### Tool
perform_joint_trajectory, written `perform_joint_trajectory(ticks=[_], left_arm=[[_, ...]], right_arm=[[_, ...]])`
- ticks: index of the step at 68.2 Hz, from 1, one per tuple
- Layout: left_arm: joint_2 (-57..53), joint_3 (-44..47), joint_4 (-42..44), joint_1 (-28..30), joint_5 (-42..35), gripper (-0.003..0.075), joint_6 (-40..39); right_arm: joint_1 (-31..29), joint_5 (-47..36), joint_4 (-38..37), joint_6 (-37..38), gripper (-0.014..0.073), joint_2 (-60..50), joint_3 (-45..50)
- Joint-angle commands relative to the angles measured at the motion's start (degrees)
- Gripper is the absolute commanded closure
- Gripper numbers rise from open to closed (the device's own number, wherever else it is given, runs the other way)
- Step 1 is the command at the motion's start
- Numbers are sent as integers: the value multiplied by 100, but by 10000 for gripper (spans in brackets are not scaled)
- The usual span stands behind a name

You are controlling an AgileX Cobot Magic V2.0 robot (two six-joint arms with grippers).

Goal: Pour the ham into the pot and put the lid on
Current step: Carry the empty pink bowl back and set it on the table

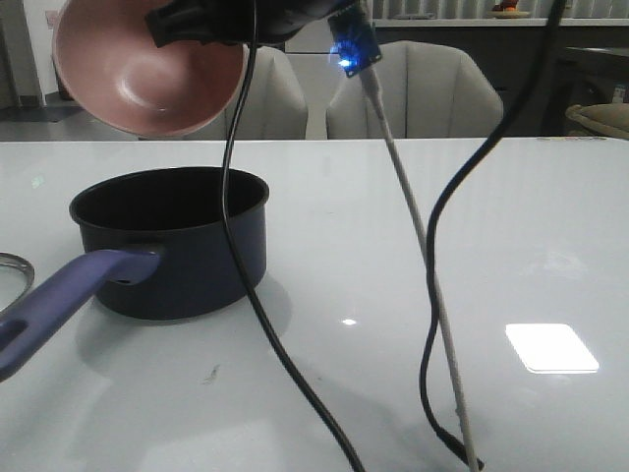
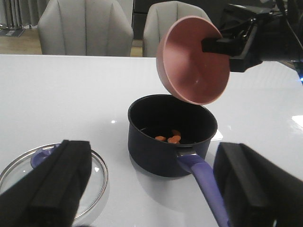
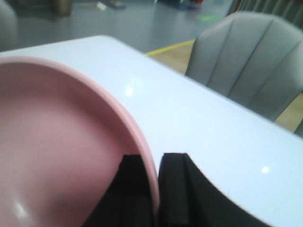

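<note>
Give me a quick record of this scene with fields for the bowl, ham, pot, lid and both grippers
bowl: pink bowl, tipped on its side above the pot, looks empty
ham: a few orange chunks on the pot's bottom
pot: dark blue pot upright on the white table, uncovered
lid: glass lid lying flat on the table beside the pot, not yet on it
right gripper: right gripper clamped on the bowl's rim
left gripper: left gripper open, holding nothing, hovering near the lid and the pot's handle

One pot (image 2: pixel 171 137), one lid (image 2: pixel 92 176), one pink bowl (image 2: pixel 191 61) (three ham (image 2: pixel 168 138) chunks).
</note>
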Motion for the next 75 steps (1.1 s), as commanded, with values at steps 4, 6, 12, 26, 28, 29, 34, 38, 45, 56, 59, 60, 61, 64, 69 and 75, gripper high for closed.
perform_joint_trajectory(ticks=[4, 6, 12, 26, 28, 29, 34, 38, 45, 56, 59, 60, 61, 64, 69, 75], left_arm=[[65, -154, -31, -38, -469, 158, -5], [65, -154, -31, -38, -469, 158, -5], [65, -154, -31, -38, -469, 158, -5], [65, -154, -31, -38, -469, 158, -5], [65, -154, -31, -38, -469, 158, -5], [65, -154, -31, -38, -469, 158, -5], [65, -154, -31, -38, -469, 158, -5], [65, -154, -31, -38, -469, 158, -5], [65, -154, -31, -38, -469, 158, -5], [65, -154, -31, -38, -469, 158, -5], [65, -154, -31, -38, -469, 158, -5], [65, -154, -31, -38, -469, 158, -5], [65, -154, -31, -38, -469, 158, -5], [65, -154, -31, -38, -469, 158, -5], [65, -154, -31, -38, -469, 158, -5], [65, -154, -31, -38, -469, 158, -5]], right_arm=[[-320, 1133, 9, 46, 461, -685, -149], [-378, 1332, 9, 46, 461, -736, -149], [-662, 2087, 9, 46, 461, -935, -149], [-1427, 3256, -33, 201, 459, -1262, -149], [-1547, 3396, -79, 273, 459, -1270, -149], [-1633, 3496, -145, 348, 459, -1270, -149], [-1913, 3839, -558, 723, 459, -1261, -149], [-2089, 4112, -1139, 1181, 459, -1247, -128], [-2301, 4509, -2292, 2318, 459, -1182, -70], [-2574, 4940, -2792, 3449, 459, -890, -70], [-2623, 5003, -2792, 3449, 459, -791, -70], [-2638, 5021, -2792, 3449, 459, -729, -70], [-2651, 5040, -2787, 3449, 459, -690, -70], [-2699, 5082, -2760, 3449, 459, -587, -70], [-2781, 5088, -2633, 3449, 459, -400, -70], [-2875, 4984, -2322, 3449, 459, -219, -70]])
